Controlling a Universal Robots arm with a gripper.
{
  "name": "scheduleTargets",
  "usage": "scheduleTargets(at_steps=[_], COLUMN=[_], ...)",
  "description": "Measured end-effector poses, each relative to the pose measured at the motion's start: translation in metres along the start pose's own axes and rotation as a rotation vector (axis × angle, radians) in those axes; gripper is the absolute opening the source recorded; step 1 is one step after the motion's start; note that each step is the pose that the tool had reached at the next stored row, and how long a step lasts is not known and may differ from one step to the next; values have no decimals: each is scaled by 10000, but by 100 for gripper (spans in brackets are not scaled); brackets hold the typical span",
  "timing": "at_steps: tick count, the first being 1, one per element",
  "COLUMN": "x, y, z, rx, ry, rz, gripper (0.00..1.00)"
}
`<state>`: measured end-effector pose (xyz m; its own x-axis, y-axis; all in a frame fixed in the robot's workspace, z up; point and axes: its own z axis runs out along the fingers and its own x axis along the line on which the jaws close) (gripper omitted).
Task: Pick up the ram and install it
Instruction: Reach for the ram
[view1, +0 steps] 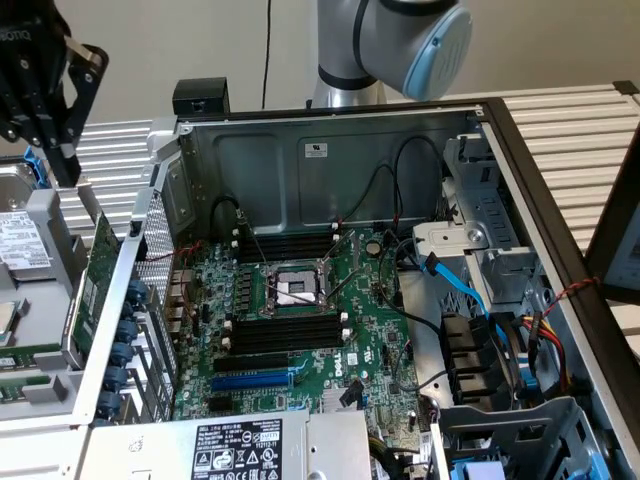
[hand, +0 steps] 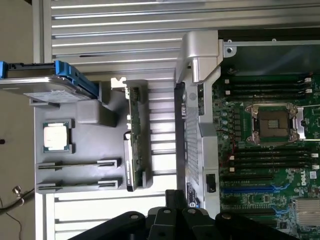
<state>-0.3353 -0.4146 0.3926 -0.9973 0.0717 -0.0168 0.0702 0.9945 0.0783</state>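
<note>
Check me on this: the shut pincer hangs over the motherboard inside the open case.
Wrong spot. In the exterior view the shut pincer hangs outside the open case, over the grey parts tray at that view's left, not over the motherboard.

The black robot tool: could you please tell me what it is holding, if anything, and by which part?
Nothing is held: the black tool is shut, with no part gripped in it.

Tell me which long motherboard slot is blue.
The blue slot, farther from the CPU socket than the black memory slots; every other long slot is black.
</note>
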Motion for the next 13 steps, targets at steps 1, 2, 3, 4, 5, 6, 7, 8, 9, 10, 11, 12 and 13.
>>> scheduleTargets(at_steps=[1, 2, 3, 4, 5, 6, 7, 8, 9, 10, 11, 12, 13], x=[45, 89, 134, 178, 223, 271, 315, 360, 405, 450, 494, 543, 587], y=[-7, -14, -21, -28, -35, -42, -48, -54, -62, -69, -77, -85, -92], z=[-1, -3, -4, -5, -7, -8, -9, -11, -12, -13, -14, -16, -17], rx=[0, 0, 0, 0, 0, 0, -1, 0, 0, 0, 0, 0, 0], ry=[0, 0, 0, 0, 0, 0, -1, 1, 0, 0, 0, 0, 0], rz=[0, 0, 0, -1, -1, 0, 0, 0, 0, 0, -1, -1, -1], gripper=[10, 10, 10, 10, 10, 10, 10, 10, 10, 10, 10, 10, 10])
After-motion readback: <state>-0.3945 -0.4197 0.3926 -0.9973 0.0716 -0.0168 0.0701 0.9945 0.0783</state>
